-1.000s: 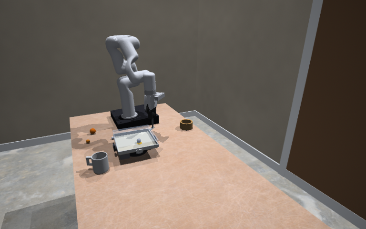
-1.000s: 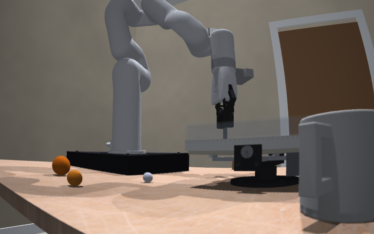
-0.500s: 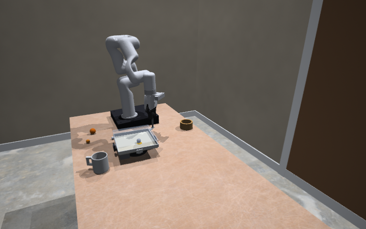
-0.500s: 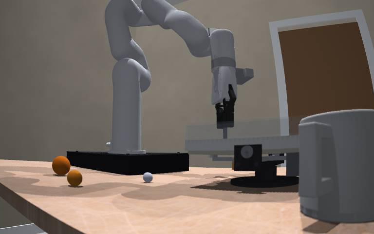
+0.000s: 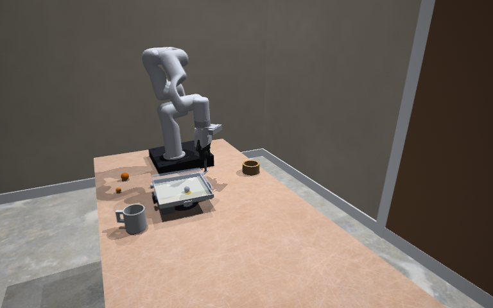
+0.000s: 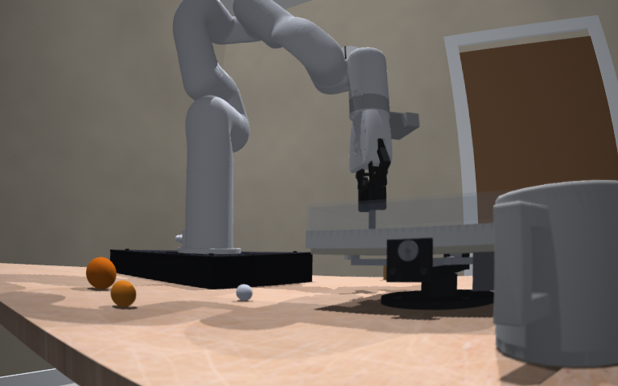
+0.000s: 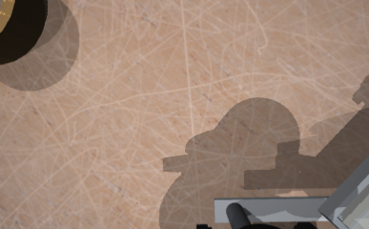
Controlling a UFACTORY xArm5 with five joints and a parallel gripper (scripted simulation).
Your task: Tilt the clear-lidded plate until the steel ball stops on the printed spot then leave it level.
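The clear-lidded plate (image 5: pixel 186 202) (image 6: pixel 341 242) (image 7: pixel 354 186) sits on a black pivot stand (image 6: pixel 439 298). It looks close to level; a slight tilt cannot be ruled out. The steel ball (image 5: pixel 186 188) is inside, at the yellow printed spot (image 5: pixel 188 192), whose near edge shows below it. Whether it is centred there or still moving cannot be told. My gripper (image 5: pixel 205 158) (image 6: pixel 372 207) points down at the plate's back right corner, shut on an upright grey post (image 5: pixel 205 166) (image 6: pixel 372 219) (image 7: pixel 238 216). The post stands on a flat bar (image 7: pixel 286 210) at the plate's side.
A grey mug (image 5: pixel 134 219) (image 6: pixel 585 273) stands in front-left of the plate. Two orange balls (image 5: pixel 124 176) (image 6: pixel 123 293) and a small pale ball (image 5: pixel 151 185) (image 6: pixel 244 292) lie left of the plate. A brown ring-shaped bowl (image 5: pixel 250 168) (image 7: pixel 30 29) stands to its right, apart from it.
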